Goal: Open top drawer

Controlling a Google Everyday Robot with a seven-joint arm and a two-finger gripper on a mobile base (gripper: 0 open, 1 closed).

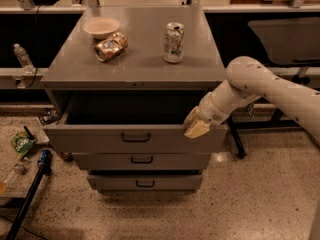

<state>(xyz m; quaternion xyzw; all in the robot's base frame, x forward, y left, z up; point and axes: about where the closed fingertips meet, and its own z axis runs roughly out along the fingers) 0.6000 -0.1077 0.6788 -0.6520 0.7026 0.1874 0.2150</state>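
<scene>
The top drawer (90,138) is the widest of three grey drawers in a grey cabinet. It stands pulled out, its deep box showing dark behind the front. A small dark bar handle (135,137) sits mid-front. My gripper (195,125) rests at the right end of the drawer's upper front edge, on the end of the white arm (260,86) that comes in from the right.
On the cabinet top (150,59) are a shallow bowl (101,27), a can on its side (111,46) and an upright soda can (173,42). The middle drawer (141,160) and bottom drawer (145,182) are shut. Litter and a dark pole (30,194) lie on the floor at left.
</scene>
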